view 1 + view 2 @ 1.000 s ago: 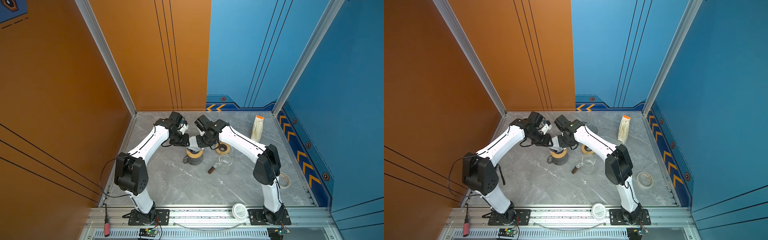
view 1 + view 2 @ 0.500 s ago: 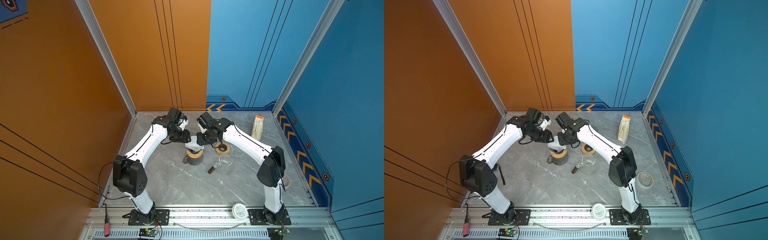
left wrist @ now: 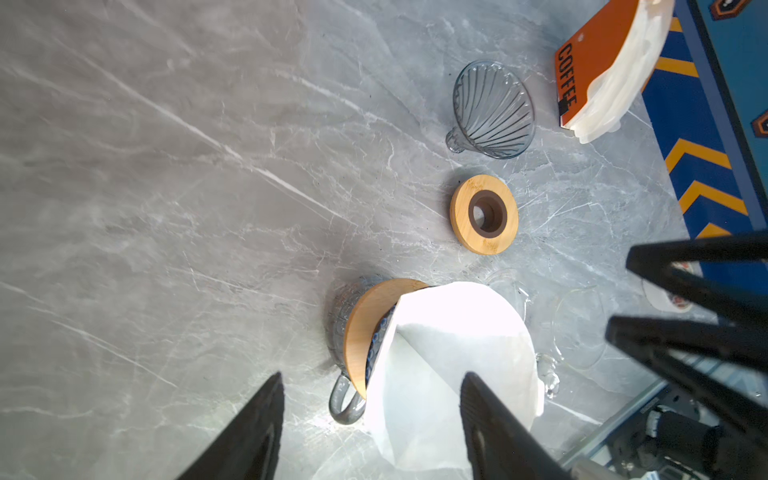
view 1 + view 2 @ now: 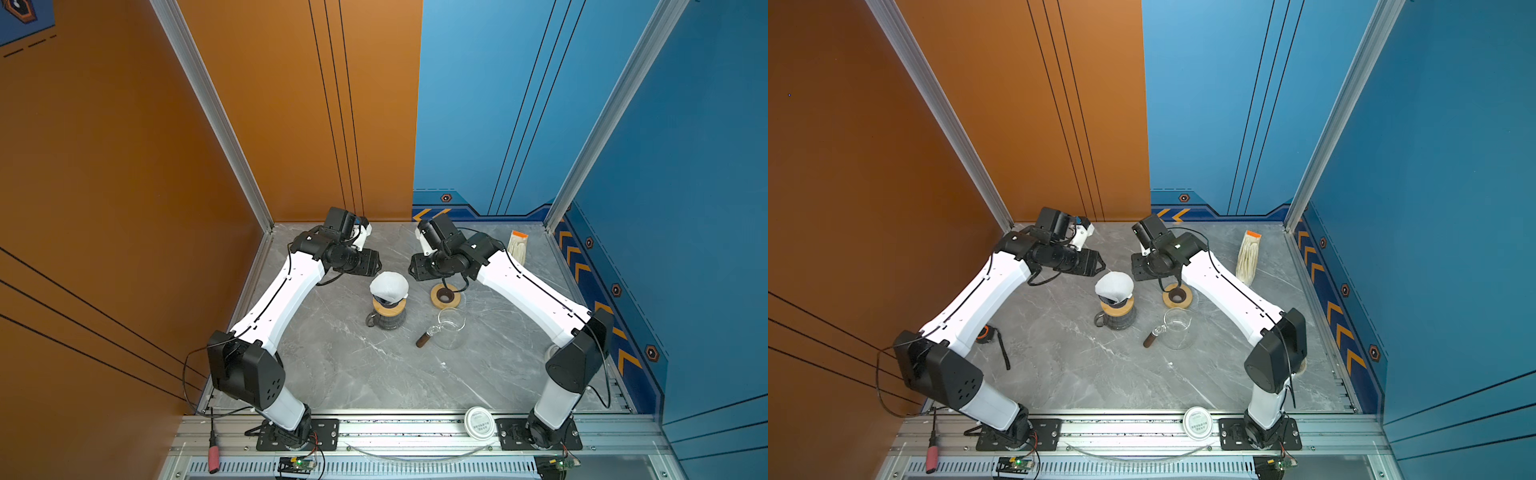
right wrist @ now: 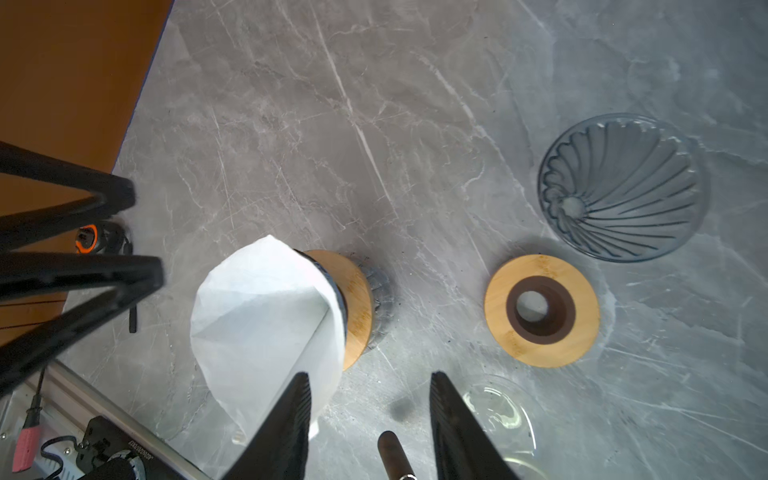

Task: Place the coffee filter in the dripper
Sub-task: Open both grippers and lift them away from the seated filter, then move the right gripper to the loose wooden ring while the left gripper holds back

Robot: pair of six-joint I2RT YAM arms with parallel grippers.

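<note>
Tabletop (image 4: 374, 374): coffee filter (image 4: 388, 286) seemingly in dripper (image 4: 383, 299); left claw (image 3: 372, 376) and right claw (image 5: 370, 376) apart; wrist views alone show a glass cone (image 3: 492, 110).

Both top views are taken from high over the aluminium front rail (image 4: 395, 428), tilted down at the grey marble-look tabletop (image 4: 374, 374); far off, whole cell covered, framing nearly equal. The 2 wrist views are shot close, angled down at mid-table from opposite sides. White paper cone filter (image 3: 449, 340) and round bamboo ring with dark centre (image 5: 496, 311) are shared by all 4 views; ribbed clear glass cone (image 5: 619, 187) by both wrist views.
</note>
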